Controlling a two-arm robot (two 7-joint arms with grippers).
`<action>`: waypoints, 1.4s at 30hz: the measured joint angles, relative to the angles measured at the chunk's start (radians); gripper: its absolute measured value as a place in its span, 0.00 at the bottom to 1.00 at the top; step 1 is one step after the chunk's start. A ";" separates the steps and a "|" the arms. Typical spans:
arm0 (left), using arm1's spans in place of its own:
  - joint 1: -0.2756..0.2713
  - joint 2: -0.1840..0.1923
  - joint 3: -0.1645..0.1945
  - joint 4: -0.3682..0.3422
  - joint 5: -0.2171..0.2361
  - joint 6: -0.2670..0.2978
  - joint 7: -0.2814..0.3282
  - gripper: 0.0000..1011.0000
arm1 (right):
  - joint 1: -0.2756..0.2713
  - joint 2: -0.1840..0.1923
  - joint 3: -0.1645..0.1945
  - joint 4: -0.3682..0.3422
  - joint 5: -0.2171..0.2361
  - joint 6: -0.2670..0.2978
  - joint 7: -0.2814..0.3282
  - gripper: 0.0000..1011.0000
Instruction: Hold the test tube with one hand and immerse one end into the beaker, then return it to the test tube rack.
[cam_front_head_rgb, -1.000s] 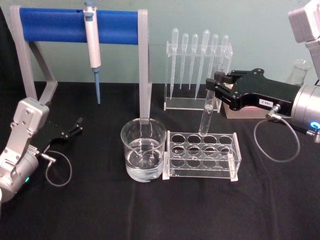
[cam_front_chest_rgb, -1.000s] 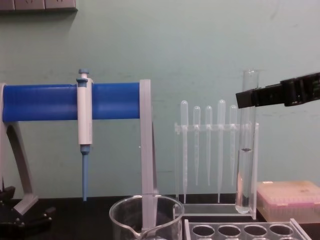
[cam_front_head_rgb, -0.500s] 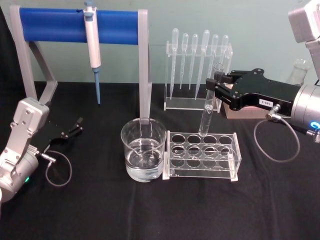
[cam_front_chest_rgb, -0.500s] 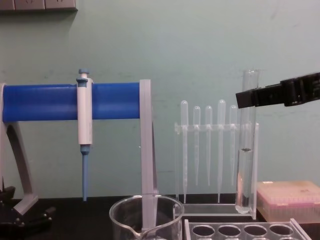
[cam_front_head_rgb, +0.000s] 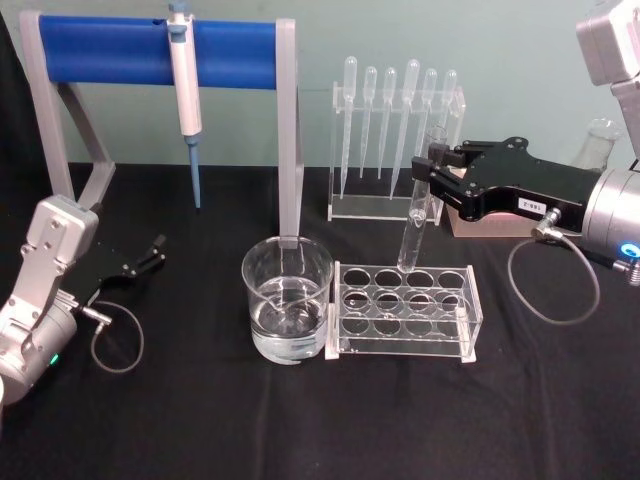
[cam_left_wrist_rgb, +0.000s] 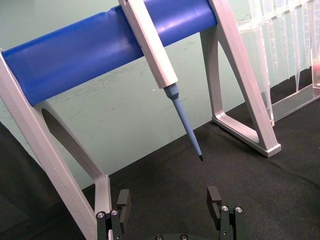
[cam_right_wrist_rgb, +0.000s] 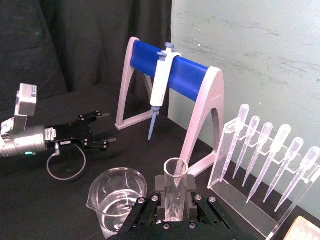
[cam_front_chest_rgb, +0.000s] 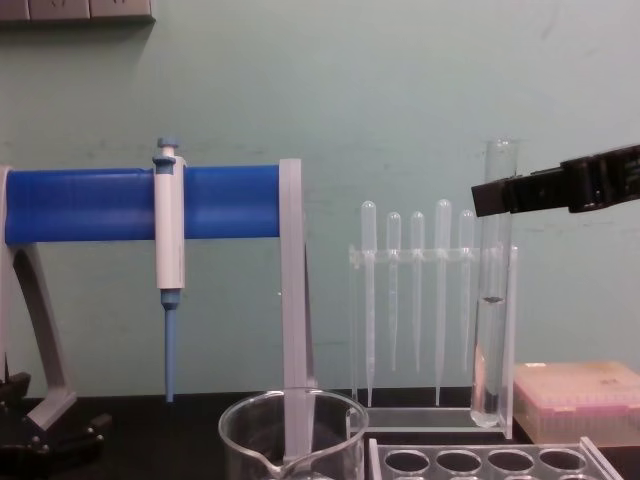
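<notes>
Tube (cam_front_head_rgb: 412, 232) gripped near its rim by fingers of right hand (cam_front_head_rgb: 431, 172), lower end above rack (cam_front_head_rgb: 404, 322) beside beaker (cam_front_head_rgb: 287, 300). Left hand (cam_front_head_rgb: 152, 252) left of beaker, fingers apart.

Bright, even light leaves faint shadows and small glints on the beaker (cam_front_head_rgb: 287, 300).

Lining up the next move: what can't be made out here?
Right wrist view: the right gripper hides the tube's lower end.
Chest view: bottom edge cuts off tube rack and beaker; left edge, the parked left gripper.
Head view: which rack hole sits under the tube; angle leaves it unclear.
</notes>
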 joint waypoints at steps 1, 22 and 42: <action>0.000 0.000 0.000 0.000 0.000 0.000 0.000 0.99 | 0.000 0.000 0.000 0.000 0.000 0.000 0.000 0.22; 0.000 0.000 0.000 0.000 0.000 0.000 0.000 0.99 | 0.000 0.000 0.000 0.000 0.000 0.000 0.000 0.22; 0.000 0.000 0.000 0.000 0.000 0.000 0.000 0.99 | 0.000 0.000 0.000 0.000 0.000 0.000 0.000 0.22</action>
